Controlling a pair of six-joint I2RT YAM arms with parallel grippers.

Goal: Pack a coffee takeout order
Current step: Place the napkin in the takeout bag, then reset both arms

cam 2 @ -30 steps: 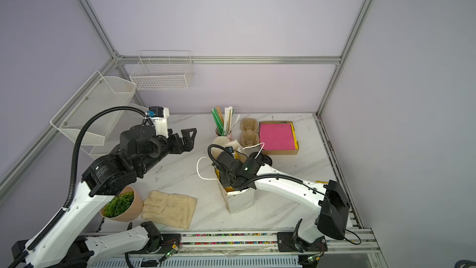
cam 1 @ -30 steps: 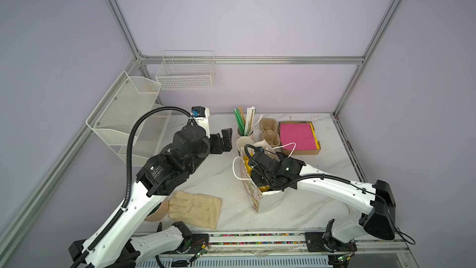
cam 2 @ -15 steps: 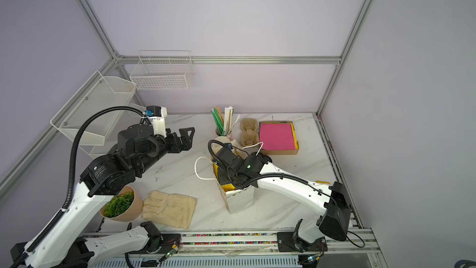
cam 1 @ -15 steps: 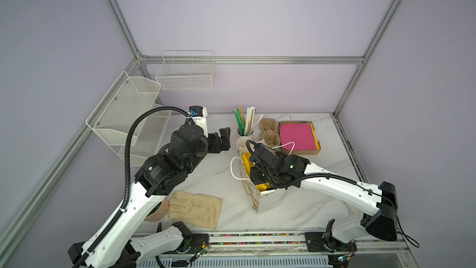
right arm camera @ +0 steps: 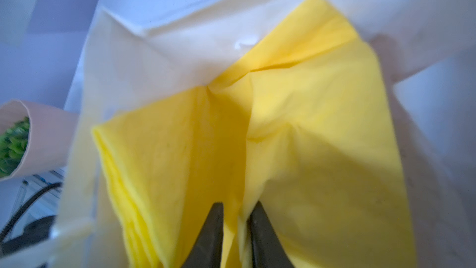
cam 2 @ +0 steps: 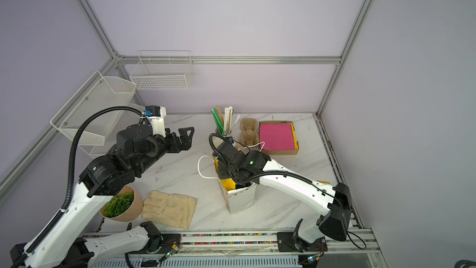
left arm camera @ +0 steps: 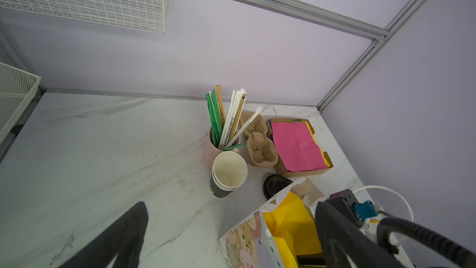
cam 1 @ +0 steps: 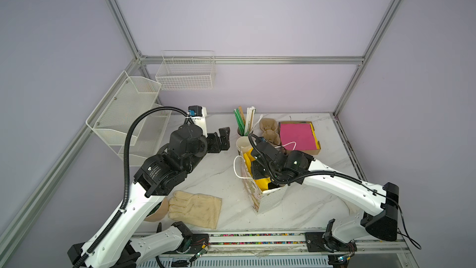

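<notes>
Paper bag [cam 1: 268,199] stands upright on the surface [cam 1: 206,176], with the right gripper [right arm camera: 235,217] down in its mouth. Yellow sheet [right arm camera: 322,125] sits crumpled inside the bag, directly ahead of and around the fingertips. Jaws narrowly parted, one fold between them, apparently loose. Sheet judged light, limp and easily torn, so take it at a bunched fold, not a single edge. Left gripper [cam 1: 221,139] spread wide, empty, well apart from the bag.

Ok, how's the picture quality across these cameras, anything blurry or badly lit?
Right wrist view: too close, so the yellow paper sheet and paper bag look soft, folds shadowed. Left wrist view: straws sharp, the near finger a dark blur. Both top views: even light, soft shadows on the table, no glare.
</notes>
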